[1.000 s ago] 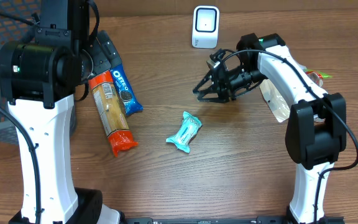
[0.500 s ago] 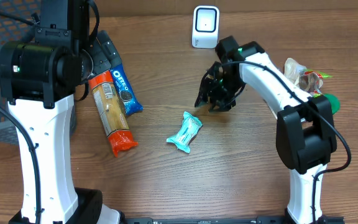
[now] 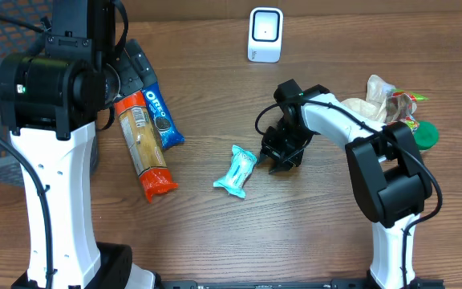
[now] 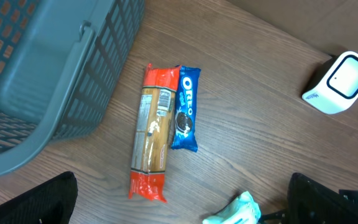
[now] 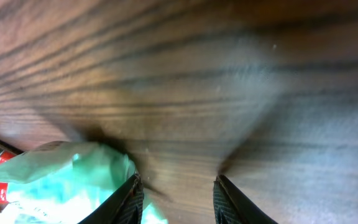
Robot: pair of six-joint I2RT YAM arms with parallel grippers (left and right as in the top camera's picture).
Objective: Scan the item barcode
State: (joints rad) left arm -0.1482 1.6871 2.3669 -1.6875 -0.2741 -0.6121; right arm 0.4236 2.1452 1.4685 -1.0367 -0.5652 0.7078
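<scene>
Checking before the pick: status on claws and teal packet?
Left claw open, empty. Right claw open, low on table, teal packet beside one finger, not gripped. Bare table between packet and scanner.

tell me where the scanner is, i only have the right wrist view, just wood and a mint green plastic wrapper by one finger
Observer: The white box-shaped scanner stands at the far edge of the table, beyond the right gripper.
Operator: anything else lying around
Observer: A blue Oreo biscuit pack and a long orange-ended spaghetti packet lie side by side on the left.
Operator: left arm busy
Observer: No, the left gripper hangs open over that side, holding nothing.
</scene>
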